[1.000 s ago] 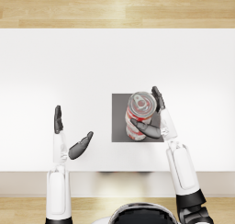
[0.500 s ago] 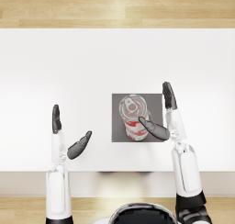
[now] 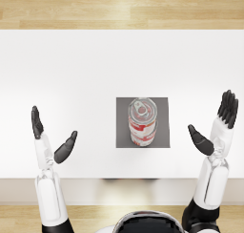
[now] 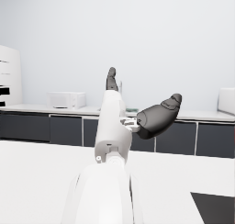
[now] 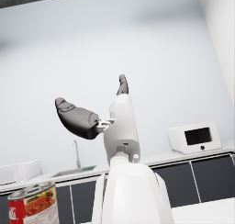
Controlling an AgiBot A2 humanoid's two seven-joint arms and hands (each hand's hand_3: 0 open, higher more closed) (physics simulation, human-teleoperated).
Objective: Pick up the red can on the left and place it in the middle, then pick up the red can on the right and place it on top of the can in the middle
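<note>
Holding nothing, right hand (image 3: 215,127) spread wide.

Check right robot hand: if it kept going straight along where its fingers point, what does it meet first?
Probably nothing nearby. The right robot hand points toward the table's far edge, with only bare white tabletop ahead in the head view. The stacked cans sit off to its side, outside that line. Height above the table is unclear.

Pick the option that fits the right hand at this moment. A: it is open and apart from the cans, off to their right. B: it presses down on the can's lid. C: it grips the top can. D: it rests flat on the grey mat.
A: the right hand has its fingers spread with nothing in it, off to the right of the stacked red cans on the grey mat, with bare table between them.
</note>
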